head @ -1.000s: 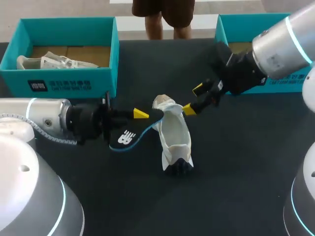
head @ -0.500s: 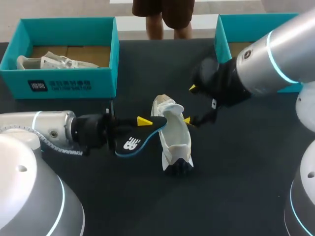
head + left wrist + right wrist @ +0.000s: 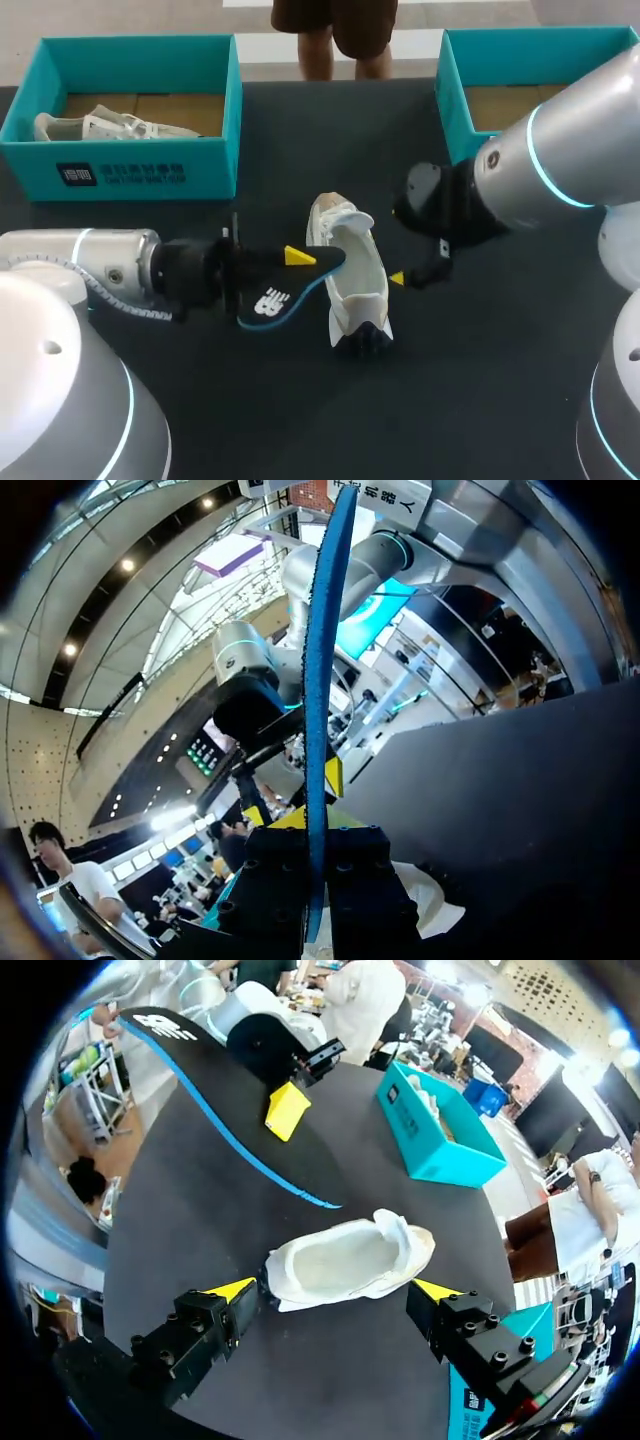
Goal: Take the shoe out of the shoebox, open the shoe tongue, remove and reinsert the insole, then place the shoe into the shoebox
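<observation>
1. Where the table [image 3: 300,420] meets its far-left corner, we've got the left shoebox [image 3: 150,180], teal, with a pale spare shoe [image 3: 110,125] lying inside.
2. Our left gripper [image 3: 290,262] comes in from the left to mid-table. It's pinching the black, blue-edged insole [image 3: 275,295], with the fingers pressed on its two faces. The insole's free end is just beside the shoe.
3. Mid-table lies the white shoe [image 3: 355,285], outside both boxes.
4. Our right gripper [image 3: 420,270] is beside the shoe. Its fingers [image 3: 232,1288] are spread wide, one off each end of the shoe, gripping nothing.
5. In the far-right corner sits the right shoebox [image 3: 455,100], also teal.
</observation>
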Available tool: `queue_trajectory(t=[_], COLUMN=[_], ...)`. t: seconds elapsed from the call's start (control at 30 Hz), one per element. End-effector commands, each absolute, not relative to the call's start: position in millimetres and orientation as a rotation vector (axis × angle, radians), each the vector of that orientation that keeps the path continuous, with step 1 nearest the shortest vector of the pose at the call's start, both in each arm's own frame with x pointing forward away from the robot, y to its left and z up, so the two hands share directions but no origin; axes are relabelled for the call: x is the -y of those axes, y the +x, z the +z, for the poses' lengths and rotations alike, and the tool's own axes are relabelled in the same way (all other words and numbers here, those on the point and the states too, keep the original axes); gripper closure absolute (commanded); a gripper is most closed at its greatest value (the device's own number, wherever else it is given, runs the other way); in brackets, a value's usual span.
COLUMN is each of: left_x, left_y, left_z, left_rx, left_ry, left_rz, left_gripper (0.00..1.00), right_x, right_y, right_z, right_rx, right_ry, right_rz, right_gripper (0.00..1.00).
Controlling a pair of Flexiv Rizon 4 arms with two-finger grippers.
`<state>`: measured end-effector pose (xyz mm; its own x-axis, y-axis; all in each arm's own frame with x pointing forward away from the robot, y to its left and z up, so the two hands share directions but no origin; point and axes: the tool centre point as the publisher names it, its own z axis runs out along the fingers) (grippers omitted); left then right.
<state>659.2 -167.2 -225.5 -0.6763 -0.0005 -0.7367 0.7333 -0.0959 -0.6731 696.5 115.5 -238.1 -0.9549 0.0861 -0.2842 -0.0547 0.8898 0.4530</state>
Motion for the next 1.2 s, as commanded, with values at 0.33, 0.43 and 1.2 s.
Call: queue_trajectory(t=[0.33, 0.43, 1.2], left_x=[195.9, 196.1, 197.9], left_y=[661.4, 663.1, 666.6], left_z=[-257.0, -261.0, -259.9], left_rx=[-1.706, -1.7, -1.692], left_ry=[0.849, 0.848, 0.806], left_rz=[-1.767, -1.764, -1.746], left_gripper=[1.0, 1.0, 1.0], right_x=[-89.6, -89.4, -112.6], right_y=[726.9, 734.8, 756.4], right_z=[-284.1, -293.9, -326.6], right_rx=[-2.75, -2.75, -2.721], right_ry=[-0.169, -0.181, -0.253], right_rz=[0.805, 0.804, 0.905], right_gripper=[0.0, 0.0, 0.0])
